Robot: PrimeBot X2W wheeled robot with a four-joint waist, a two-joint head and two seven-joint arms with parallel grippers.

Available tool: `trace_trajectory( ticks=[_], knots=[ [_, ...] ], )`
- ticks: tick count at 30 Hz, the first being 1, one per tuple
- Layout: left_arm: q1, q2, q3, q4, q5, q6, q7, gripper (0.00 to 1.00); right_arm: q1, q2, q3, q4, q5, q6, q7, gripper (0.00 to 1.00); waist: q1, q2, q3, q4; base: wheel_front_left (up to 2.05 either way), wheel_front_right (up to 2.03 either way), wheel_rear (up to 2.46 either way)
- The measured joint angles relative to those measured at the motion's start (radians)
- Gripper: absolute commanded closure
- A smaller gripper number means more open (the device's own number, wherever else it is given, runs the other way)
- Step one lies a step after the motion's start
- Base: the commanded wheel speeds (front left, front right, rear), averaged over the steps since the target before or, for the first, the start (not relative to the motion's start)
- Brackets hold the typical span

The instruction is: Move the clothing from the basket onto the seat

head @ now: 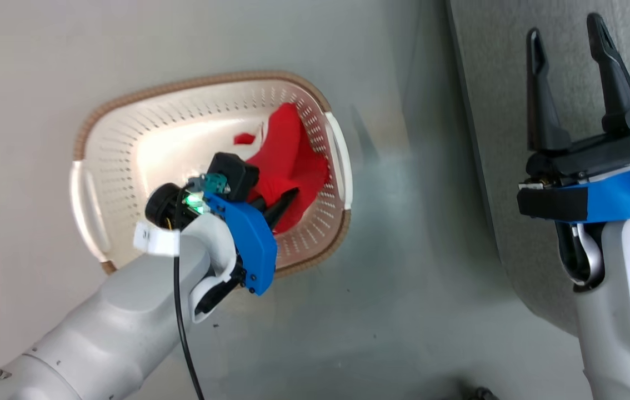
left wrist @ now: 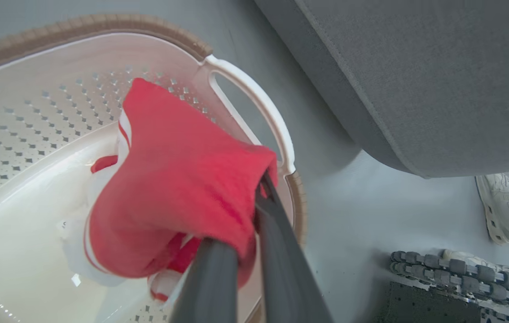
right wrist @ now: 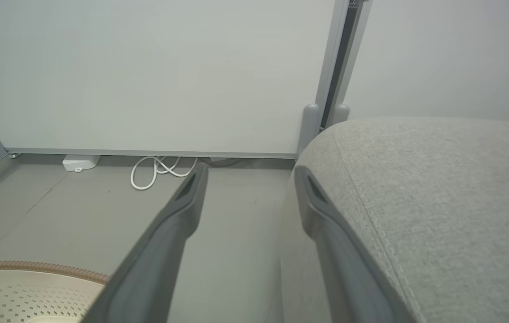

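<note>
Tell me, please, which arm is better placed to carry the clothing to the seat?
Left: the left tool is shut on the red clothing in the basket, ready to lift; the right tool is open and empty near the seat.

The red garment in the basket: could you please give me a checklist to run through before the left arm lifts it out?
1. Grip: left fingers shut on the garment: ok.
2. Lift-off: garment clear of the basket: not ok, its lower folds lie on the base.
3. Load: another garment underneath: cannot tell.
4. Target: seat stands beside the basket: ok.
5. Other arm: right fingers open, away from the basket: ok.
</note>
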Motion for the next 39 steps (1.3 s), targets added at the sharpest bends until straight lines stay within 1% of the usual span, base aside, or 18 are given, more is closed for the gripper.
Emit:
trace_trajectory(
  ticks=[5, 11, 13, 15, 17, 18, 19, 20, 25, 27, 28, 29, 34, 39],
  knots=[
    [0.023, -0.011, 0.0, -0.002, 0.053, 0.0, -0.09, 1.0, 0.037, -0.015, -0.006, 0.017, -0.002, 0.0, 0.0, 0.0, 0.0, 0.0, -0.075, 0.032, 0.0, 0.0, 0.0],
    [0.047, -0.024, 0.0, -0.003, 0.098, 0.0, -0.153, 1.0, 0.077, -0.021, -0.009, 0.039, 0.0, 0.0, 0.0, 0.0, -0.0001, 0.0, -0.17, 0.063, 0.0, 0.0, 0.0],
    [0.049, -0.026, 0.0, -0.005, 0.101, 0.0, -0.162, 1.0, 0.084, -0.022, -0.01, 0.042, 0.002, 0.0, 0.0, 0.0, -0.0001, 0.0, -0.186, 0.067, 0.0, 0.0, 0.0],
    [0.056, -0.029, 0.0, -0.009, 0.11, 0.0, -0.187, 1.0, 0.109, -0.023, -0.014, 0.052, 0.002, 0.0, 0.0, 0.0, -0.0001, 0.0, -0.236, 0.078, 0.0, 0.0, 0.0],
    [0.056, -0.029, 0.0, -0.009, 0.112, 0.0, -0.193, 1.0, 0.116, -0.023, -0.014, 0.056, 0.003, 0.0, 0.0, 0.0, -0.0001, 0.0, -0.25, 0.081, 0.0, 0.0, 0.0],
    [0.056, -0.03, 0.0, -0.01, 0.119, 0.0, -0.207, 1.0, 0.138, -0.022, -0.016, 0.063, 0.003, 0.0, 0.0, 0.0, -0.0001, 0.0, -0.288, 0.088, 0.0, 0.0, 0.0],
    [0.056, -0.03, 0.0, -0.01, 0.119, 0.0, -0.207, 1.0, 0.138, -0.022, -0.016, 0.063, 0.003, 0.0, 0.0, 0.0, -0.0001, 0.0, -0.288, 0.088, 0.0, 0.0, 0.0],
    [0.056, -0.03, 0.0, -0.009, 0.121, 0.0, -0.214, 1.0, 0.158, -0.022, -0.017, 0.072, 0.003, 0.0, 0.0, 0.0, -0.0002, 0.0, -0.322, 0.094, 0.0, 0.0, 0.0],
    [0.051, -0.038, 0.006, -0.011, 0.119, 0.0, -0.222, 1.0, 0.212, -0.02, -0.025, 0.091, 0.004, 0.0, 0.0, 0.0, -0.0002, 0.0, -0.41, 0.106, 0.0, 0.0, 0.0],
    [0.041, -0.041, 0.037, -0.027, 0.125, 0.0, -0.224, 1.0, 0.228, -0.019, -0.026, 0.095, 0.004, 0.0, 0.0, 0.0, -0.0002, 0.0001, -0.443, 0.11, 0.0, 0.0, 0.0],
    [0.041, -0.041, 0.037, -0.027, 0.125, 0.0, -0.224, 1.0, 0.228, -0.019, -0.026, 0.095, 0.004, 0.0, 0.0, 0.0, -0.0002, 0.0001, -0.443, 0.11, 0.0, 0.0, 0.0],
    [0.034, -0.043, 0.064, -0.046, 0.141, 0.0, -0.225, 1.0, 0.248, -0.018, -0.026, 0.1, 0.005, 0.0, 0.0, 0.0, -0.0003, 0.0001, -0.475, 0.113, 0.0, 0.0, 0.0],
    [0.033, -0.053, 0.112, -0.058, 0.182, 0.0, -0.225, 1.0, 0.29, -0.016, -0.031, 0.108, 0.009, 0.0, 0.0, 0.0, -0.0002, 0.0001, -0.545, 0.119, 0.0, 0.0, 0.0],
    [0.014, -0.079, 0.139, -0.067, 0.213, 0.0, -0.225, 1.0, 0.324, -0.008, -0.033, 0.115, 0.011, 0.0, 0.0, 0.0, -0.0002, 0.0001, -0.606, 0.122, 0.0, 0.0, 0.0]
  ],
)
